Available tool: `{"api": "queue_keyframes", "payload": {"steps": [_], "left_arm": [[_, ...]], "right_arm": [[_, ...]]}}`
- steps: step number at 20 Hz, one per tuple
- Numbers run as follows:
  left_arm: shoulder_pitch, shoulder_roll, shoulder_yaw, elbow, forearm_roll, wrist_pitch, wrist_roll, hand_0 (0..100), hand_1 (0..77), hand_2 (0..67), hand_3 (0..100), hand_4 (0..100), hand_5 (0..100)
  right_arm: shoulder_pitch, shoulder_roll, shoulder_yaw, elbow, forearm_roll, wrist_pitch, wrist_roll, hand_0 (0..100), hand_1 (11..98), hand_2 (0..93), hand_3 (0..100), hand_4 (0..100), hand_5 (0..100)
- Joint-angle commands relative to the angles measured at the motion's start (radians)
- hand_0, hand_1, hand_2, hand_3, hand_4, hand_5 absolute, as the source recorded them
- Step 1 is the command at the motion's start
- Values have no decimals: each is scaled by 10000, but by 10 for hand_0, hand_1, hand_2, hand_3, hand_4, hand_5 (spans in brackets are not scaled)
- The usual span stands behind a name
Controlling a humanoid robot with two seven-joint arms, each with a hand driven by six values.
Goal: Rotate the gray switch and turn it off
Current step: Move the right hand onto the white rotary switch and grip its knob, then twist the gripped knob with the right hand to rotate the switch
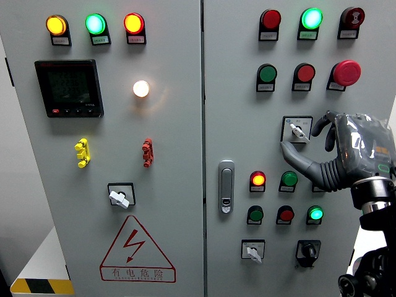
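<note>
A gray rotary switch (297, 130) sits in a square white plate on the right door of the control cabinet, its knob pointing up-left. My right hand (301, 140) comes in from the right edge and hovers right at it. The thumb (291, 151) reaches under the plate and a curled finger (320, 125) sits just right of it. The fingers are spread and nothing is between them; the knob shows free. The left arm does not appear.
Similar gray switches sit at the lower left door (119, 197) and lower right door (252, 251), beside a black knob (307, 250). Lit lamps and a red mushroom button (346, 72) surround the hand. A door handle (226, 185) stands left of it.
</note>
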Motion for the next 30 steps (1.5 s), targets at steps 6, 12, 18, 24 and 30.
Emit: {"api": "queue_keyframes", "payload": {"steps": [6, 12, 18, 24, 30], "left_arm": [[0, 1, 0, 0, 0, 0, 0, 0, 0, 132, 183, 95, 118], [0, 1, 0, 0, 15, 0, 0, 0, 0, 132, 183, 95, 118], [0, 1, 0, 0, 0, 0, 0, 0, 0, 132, 183, 95, 118], [0, 1, 0, 0, 0, 0, 0, 0, 0, 132, 183, 95, 118], [0, 1, 0, 0, 0, 0, 0, 0, 0, 132, 183, 95, 118]], "right_arm": [[75, -2, 4, -152, 15, -31, 0, 0, 324, 610, 900, 1000, 963], [90, -2, 4, -228, 15, -31, 0, 0, 325, 612, 903, 1000, 963], [90, -2, 4, -320, 0, -31, 15, 0, 324, 624, 906, 1000, 970], [120, -2, 4, -351, 0, -93, 15, 0, 328, 642, 915, 1000, 971], [289, -2, 4, -627, -15, -123, 0, 0, 328, 652, 926, 1000, 974]]}}
